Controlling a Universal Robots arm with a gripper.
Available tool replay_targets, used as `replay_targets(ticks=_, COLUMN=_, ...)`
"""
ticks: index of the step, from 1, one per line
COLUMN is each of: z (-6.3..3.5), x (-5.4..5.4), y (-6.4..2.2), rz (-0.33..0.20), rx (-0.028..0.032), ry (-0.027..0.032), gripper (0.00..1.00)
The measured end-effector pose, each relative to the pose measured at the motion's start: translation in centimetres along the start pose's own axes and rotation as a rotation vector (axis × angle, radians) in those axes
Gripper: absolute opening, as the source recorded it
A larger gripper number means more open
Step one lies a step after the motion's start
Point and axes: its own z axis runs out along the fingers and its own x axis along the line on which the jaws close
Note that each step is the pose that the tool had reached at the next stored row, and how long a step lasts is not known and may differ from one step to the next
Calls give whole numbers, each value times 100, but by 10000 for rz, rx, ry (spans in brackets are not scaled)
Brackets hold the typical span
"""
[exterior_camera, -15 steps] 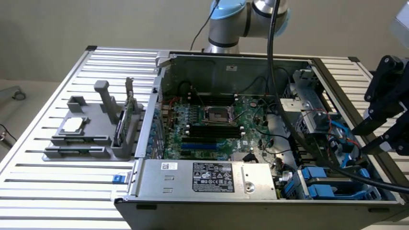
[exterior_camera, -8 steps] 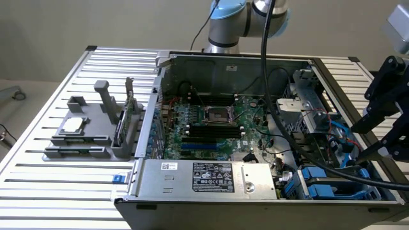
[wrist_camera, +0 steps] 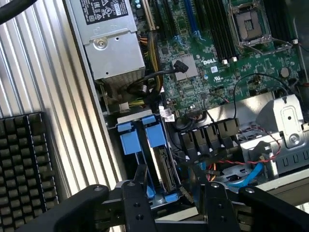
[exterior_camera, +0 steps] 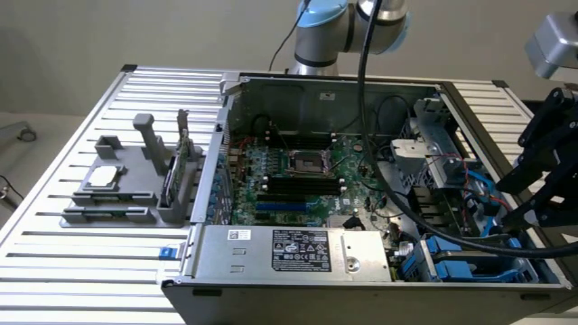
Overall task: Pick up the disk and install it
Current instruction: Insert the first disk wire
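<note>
Blue plastic carrier framing a silver-grey disk: it is standing on edge in the drive bay at a corner of the open computer case, just beside the power supply. A second blue carrier is sitting right alongside it and looking empty. The gripper is hovering over this bay with its jaws standing apart and nothing between them. The disk is lying in line with the gap but below the fingertips, with no contact showing. In the exterior view the gripper is hanging at the exterior view's right, over the blue carriers. Whether the disk is fully seated, cannot tell.

Risks, as judged:
- The two carriers are sitting close together; a slightly off descent could be closing the jaws on the empty one, or pinching both.
- A red cable and a blue cable are looping just beside the bay; a finger could be snagging them.
- A thick black cable is trailing from the arm across the case; it could be dragging over the motherboard.
- A tilted grip could be jamming the carrier in its rails.
</note>
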Motion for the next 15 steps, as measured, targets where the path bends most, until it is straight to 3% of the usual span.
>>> replay_targets(ticks=15, z=150, x=12, y=-10, rz=2703, rx=225, ry=-189, gripper=49)
